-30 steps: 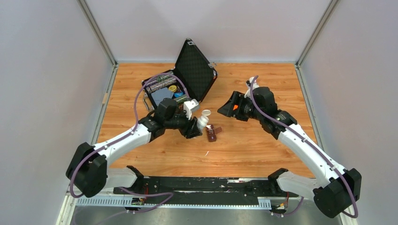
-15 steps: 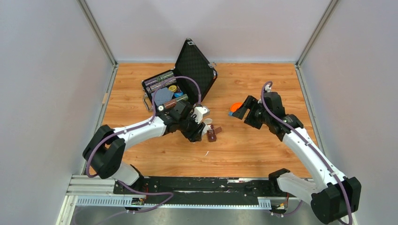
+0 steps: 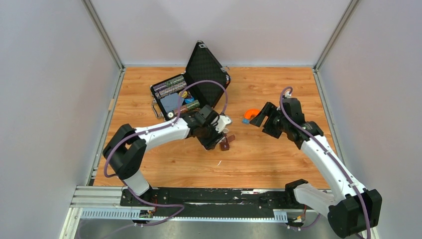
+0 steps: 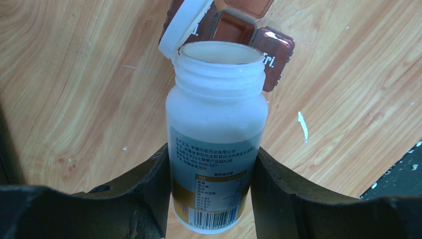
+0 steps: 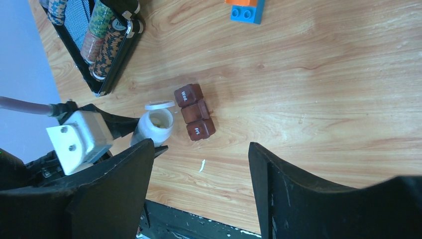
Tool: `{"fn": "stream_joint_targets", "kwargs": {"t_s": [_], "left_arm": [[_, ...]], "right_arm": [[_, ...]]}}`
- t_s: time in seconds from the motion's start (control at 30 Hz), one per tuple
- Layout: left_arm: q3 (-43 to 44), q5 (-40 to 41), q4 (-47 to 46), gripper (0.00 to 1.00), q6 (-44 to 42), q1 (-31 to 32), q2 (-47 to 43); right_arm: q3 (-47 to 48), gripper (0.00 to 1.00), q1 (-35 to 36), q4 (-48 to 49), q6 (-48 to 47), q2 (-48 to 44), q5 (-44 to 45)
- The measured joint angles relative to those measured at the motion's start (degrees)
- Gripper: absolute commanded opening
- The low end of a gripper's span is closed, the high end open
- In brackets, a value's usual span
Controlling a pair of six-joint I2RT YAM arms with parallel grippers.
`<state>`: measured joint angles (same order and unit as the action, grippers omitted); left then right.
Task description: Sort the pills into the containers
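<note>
**Operator:** What is my left pincer (image 4: 211,167) doing?

**Spotter:** Your left pincer is clamped on the white pill bottle (image 4: 216,119), with one finger on each side of its labelled body. The bottle's flip cap (image 4: 184,25) hangs open. Its mouth is tipped toward the containers (image 5: 195,112) and sits just beside them. I cannot tell whether the two touch.

**Operator:** Where are the containers?

**Spotter:** You'll find the brown strip of three near the middle of the table (image 3: 278,164), a little toward the near edge. Its end lids read "Wed." and "Fri."

**Operator:** And my right pincer (image 5: 199,154)?

**Spotter:** Your right pincer is spread wide and holds nothing. It hangs above the table on the right-hand side, well apart from the strip. An orange and blue block (image 3: 247,115) lies just beside it.

**Operator:** Anything else?

**Spotter:** You have an open black case (image 3: 191,87) toward the far-left corner. A small white fleck (image 5: 202,165) lies on the wood, on the near-edge side of the strip.
</note>
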<state>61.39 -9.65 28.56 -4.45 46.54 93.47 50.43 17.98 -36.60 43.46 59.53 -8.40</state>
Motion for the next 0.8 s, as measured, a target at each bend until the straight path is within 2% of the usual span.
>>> {"fn": "stream_joint_targets", "kwargs": {"t_s": [0.37,0.8], "left_arm": [[6.6,5.9,7.2,0.0,-2.6,3.0,6.9],[10.8,8.3,14.0,0.0,-5.5,4.5,8.9]], "right_arm": [[-1.0,0.71,-1.2,-0.7,0.0,0.0,0.0],[-1.7,0.7,-2.1,-0.7,0.0,-0.1,-0.2]]}}
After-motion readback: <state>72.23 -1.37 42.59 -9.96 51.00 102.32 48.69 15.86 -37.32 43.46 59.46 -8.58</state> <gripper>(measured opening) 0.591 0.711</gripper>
